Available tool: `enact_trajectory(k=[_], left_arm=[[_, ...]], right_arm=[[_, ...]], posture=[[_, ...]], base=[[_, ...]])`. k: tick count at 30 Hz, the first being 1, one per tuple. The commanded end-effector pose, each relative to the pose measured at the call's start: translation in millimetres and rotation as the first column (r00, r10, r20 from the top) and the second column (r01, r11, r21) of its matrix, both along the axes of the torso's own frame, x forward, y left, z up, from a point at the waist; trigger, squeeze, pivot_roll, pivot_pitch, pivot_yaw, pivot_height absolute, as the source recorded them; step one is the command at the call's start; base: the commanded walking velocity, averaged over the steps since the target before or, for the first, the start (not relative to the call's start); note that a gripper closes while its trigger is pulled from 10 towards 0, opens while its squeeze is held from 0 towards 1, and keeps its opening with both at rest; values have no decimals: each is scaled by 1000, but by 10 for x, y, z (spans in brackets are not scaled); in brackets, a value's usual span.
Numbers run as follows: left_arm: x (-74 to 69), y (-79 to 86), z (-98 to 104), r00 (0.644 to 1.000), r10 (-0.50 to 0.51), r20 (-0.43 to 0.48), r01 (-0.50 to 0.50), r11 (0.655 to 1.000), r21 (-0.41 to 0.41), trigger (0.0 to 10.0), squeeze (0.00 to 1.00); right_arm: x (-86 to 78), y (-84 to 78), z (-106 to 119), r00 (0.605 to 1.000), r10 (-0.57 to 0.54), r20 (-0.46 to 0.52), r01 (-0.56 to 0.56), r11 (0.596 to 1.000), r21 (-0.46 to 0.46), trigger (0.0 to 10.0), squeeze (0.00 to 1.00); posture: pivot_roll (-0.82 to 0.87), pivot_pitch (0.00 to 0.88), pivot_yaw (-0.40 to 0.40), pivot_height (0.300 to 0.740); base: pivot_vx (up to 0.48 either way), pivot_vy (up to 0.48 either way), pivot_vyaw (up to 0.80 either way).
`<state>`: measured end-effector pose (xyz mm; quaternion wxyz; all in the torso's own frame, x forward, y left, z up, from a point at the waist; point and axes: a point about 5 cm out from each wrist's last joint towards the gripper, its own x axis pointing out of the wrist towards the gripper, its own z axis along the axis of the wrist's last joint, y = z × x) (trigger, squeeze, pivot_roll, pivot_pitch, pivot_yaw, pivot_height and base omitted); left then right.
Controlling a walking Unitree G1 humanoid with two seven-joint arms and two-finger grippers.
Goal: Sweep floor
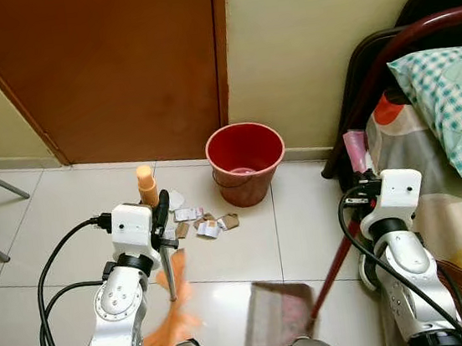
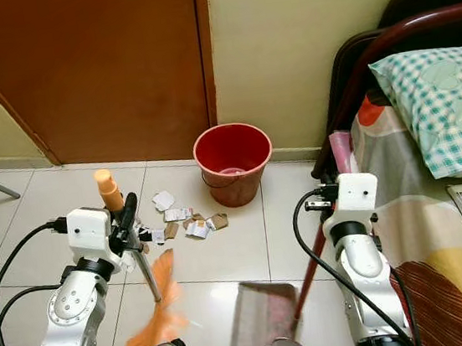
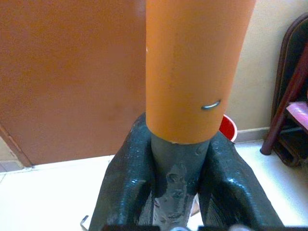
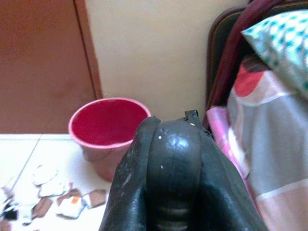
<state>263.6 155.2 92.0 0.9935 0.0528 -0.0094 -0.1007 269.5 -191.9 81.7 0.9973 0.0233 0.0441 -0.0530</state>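
Paper scraps (image 1: 206,223) lie scattered on the white tiled floor (image 1: 43,221) just in front of the red bucket (image 1: 246,161), which stands against the wall beside the brown door (image 1: 108,61). The left gripper (image 1: 163,223) is clamped on the broom (image 1: 174,302), its 2 fingers (image 3: 120,187) pinching the grey shaft below the orange handle; the orange bristles, blurred, sit well nearer the robot than the bucket. The right gripper (image 4: 168,168) is pressed around the dark red handle of the dustpan (image 1: 274,319), whose grey pan rests on the floor nearer the robot than the bucket. A bed with a checked pillow (image 1: 450,104) stands to the right of the bucket
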Motion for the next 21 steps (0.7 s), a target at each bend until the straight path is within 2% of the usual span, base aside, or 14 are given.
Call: enact_trajectory(k=[1,2,4,7,9,11,13,14,16,18,20,21], left_arm=[[-29,-16,-16,1000,-9,-18,9,1000,-23,10000,0],[-28,-2,-15,1000,-5,-19,5,1000,-19,10000,0],[-25,13,-15,1000,-1,-22,1,1000,-18,10000,0],[-23,16,-16,1000,0,-23,-1,1000,-17,10000,0],[-9,6,-10,1000,-1,-25,0,1000,-17,10000,0],[-7,5,-9,1000,-1,-25,1,1000,-17,10000,0],[-5,5,-7,1000,-1,-26,1,1000,-18,10000,0],[-7,7,-8,1000,-1,-26,1,1000,-18,10000,0],[-16,32,-8,1000,2,-29,-3,1000,-13,10000,0],[-23,49,-11,999,4,-32,-4,1000,-10,10000,0],[-26,61,-12,999,5,-34,-6,1000,-8,10000,0],[-28,75,-17,999,6,-37,-7,1000,-6,10000,0]], right_arm=[[-39,-10,-25,999,-3,-36,3,1000,1,10000,0],[-104,-13,-111,994,0,-107,0,1000,7,10000,0],[-158,-13,-167,986,8,-165,-8,1000,-1,10000,0],[-195,-27,-210,978,7,-208,-10,1000,-13,10000,0],[-330,-97,-331,939,-14,-343,3,999,-33,10000,0],[-344,-104,-341,935,-17,-355,3,999,-42,10000,0],[-434,-127,-350,918,-22,-397,14,1000,-22,10000,0],[-498,-140,-354,907,-20,-421,9,1000,-28,10000,0],[-858,-192,-326,863,-7,-505,-10,999,-31,10000,0],[-1030,-205,-294,844,5,-536,-17,1000,-18,10000,0],[-1131,-198,-271,831,24,-555,-30,1000,-2,10000,0],[-1296,-221,-255,805,35,-592,-36,999,9,10000,0]], posture=[[13,95,-34,740],[13,99,-33,740],[10,99,-32,740],[5,100,-32,740],[-2,101,-37,740],[-2,101,-37,740],[-2,101,-37,740],[-9,105,-39,740],[-15,114,-45,740],[-22,118,-49,740],[-25,121,-49,740],[-37,125,-53,740]], base=[[0,0,0],[0,0,0],[0,0,0],[0,0,0],[0,0,0],[0,0,0],[0,0,0],[0,0,0],[0,0,0],[0,0,0],[0,0,0],[0,0,0]])
